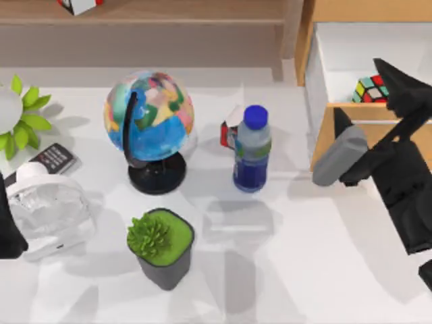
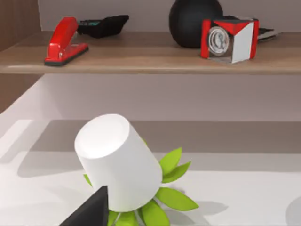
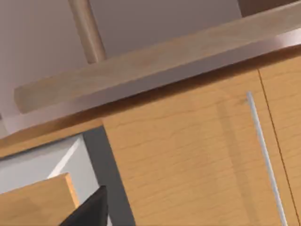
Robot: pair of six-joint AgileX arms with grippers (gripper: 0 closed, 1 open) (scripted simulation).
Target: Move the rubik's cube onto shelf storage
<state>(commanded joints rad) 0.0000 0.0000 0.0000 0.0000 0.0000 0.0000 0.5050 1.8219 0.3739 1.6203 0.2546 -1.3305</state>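
Note:
The rubik's cube, with red, green and yellow tiles, lies in the white open drawer of the wooden cabinet at the right. My right gripper hovers just right of the cube, over the drawer's edge, apart from it as far as I can tell. The shelf storage is a light wood board along the back, with an upright post. Its board and post pass above the cabinet front in the right wrist view. My left arm rests at the table's left edge.
A globe, a blue-capped bottle, a potted plant, a white fan and a white-potted green plant stand on the table. On the shelf board lie a red stapler and a red-and-white box.

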